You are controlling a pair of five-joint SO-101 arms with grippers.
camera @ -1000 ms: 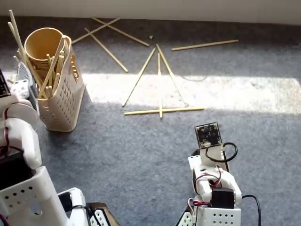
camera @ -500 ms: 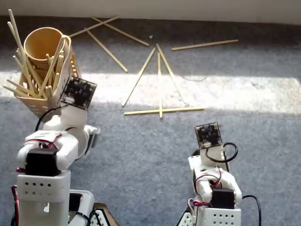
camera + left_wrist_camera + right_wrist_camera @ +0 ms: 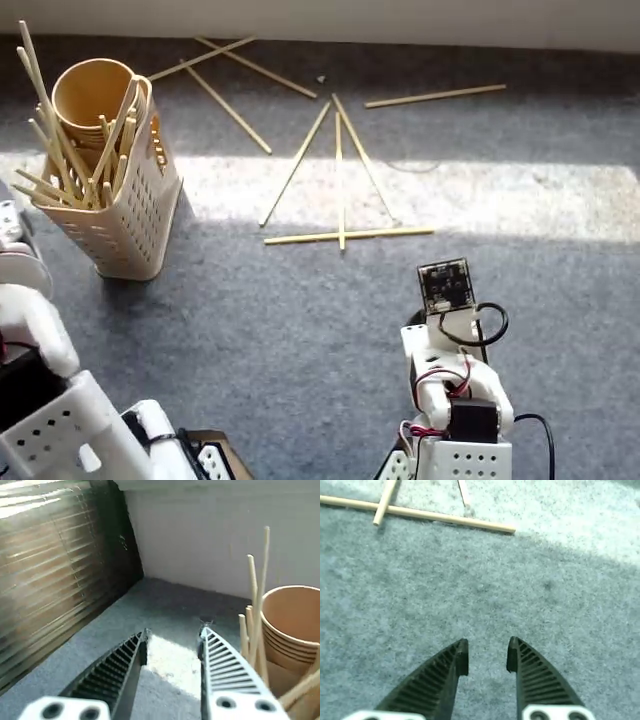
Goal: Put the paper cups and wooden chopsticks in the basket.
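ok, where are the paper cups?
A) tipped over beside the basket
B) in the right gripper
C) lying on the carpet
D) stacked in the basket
D: the high view shows the paper cups nested upright inside the basket.

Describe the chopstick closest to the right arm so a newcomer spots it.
Start at the sunlit band right of the basket. Along its near edge lies one chopstick. It runs level where its neighbours slant, and another crosses it near its middle.
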